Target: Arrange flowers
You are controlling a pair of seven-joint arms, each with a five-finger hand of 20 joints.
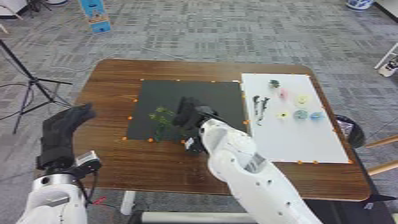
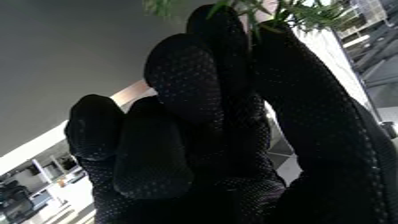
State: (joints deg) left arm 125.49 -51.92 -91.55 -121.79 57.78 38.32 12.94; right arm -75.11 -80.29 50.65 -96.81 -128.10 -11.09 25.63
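Placing step, it seems: mid-frame, your right hand pinches the green sprig, so next you settle it on the black sheet and let go.

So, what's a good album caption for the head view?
Robot's right hand pinching a green sprig, black sheet beneath, small flowers alongside on a white sheet.

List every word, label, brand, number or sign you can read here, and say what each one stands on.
No text can be read.
Blue panel on the floor beyond the table: pale marks, too small to read.
White patch at the wrist of the right hand: too small to read.
Black mat and white sheet: no lettering I can make out.
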